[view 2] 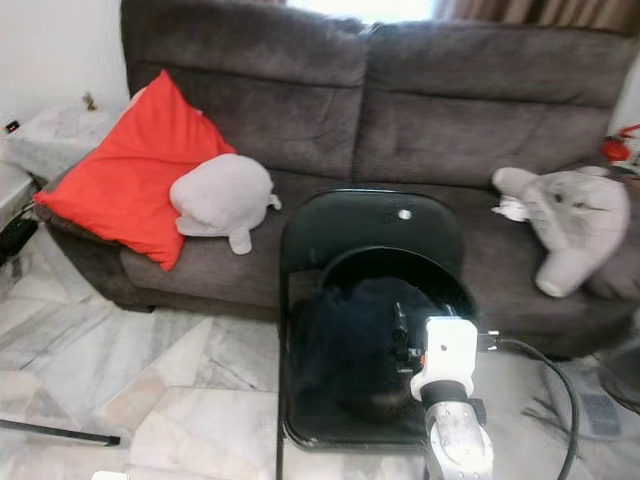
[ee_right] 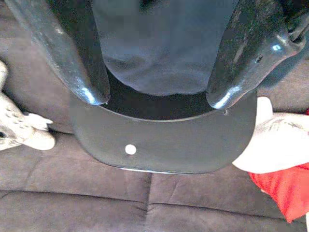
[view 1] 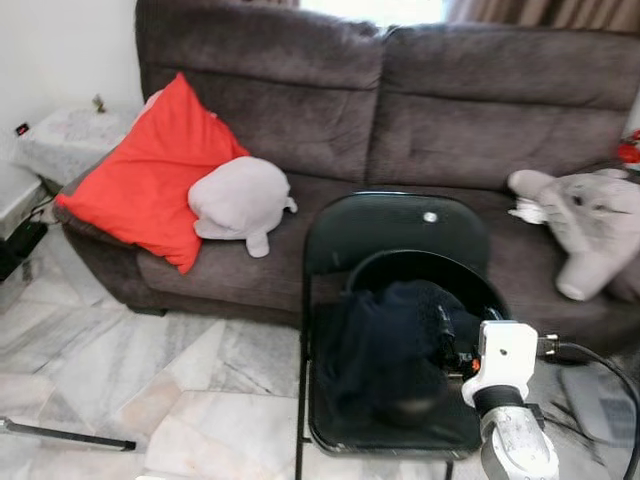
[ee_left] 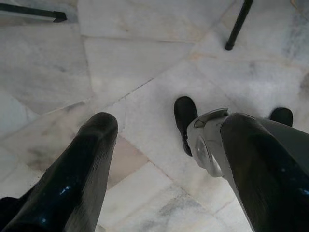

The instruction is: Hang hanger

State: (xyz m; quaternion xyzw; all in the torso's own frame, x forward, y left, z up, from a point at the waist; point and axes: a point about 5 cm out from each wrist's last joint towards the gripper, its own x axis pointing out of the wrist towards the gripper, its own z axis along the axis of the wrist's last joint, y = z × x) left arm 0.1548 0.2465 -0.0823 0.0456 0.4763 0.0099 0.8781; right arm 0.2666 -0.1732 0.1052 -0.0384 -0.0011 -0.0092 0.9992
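The right gripper's fingertips are visible in the head views beside its own white wrist housing. The dark garment covers most of the black folding chair's seat; any hanger cannot be made out. The grey plush at far right is cut off.

head: down at chair | right wrist: close, same chair | left wrist: floor

This is a home living room. A wide grey-brown fabric sofa stands against the wall, with a red cushion and a pale plush toy at one end and another soft toy at the other. A black folding chair stands before it on a marble-tiled floor, and curtains hang behind the sofa.
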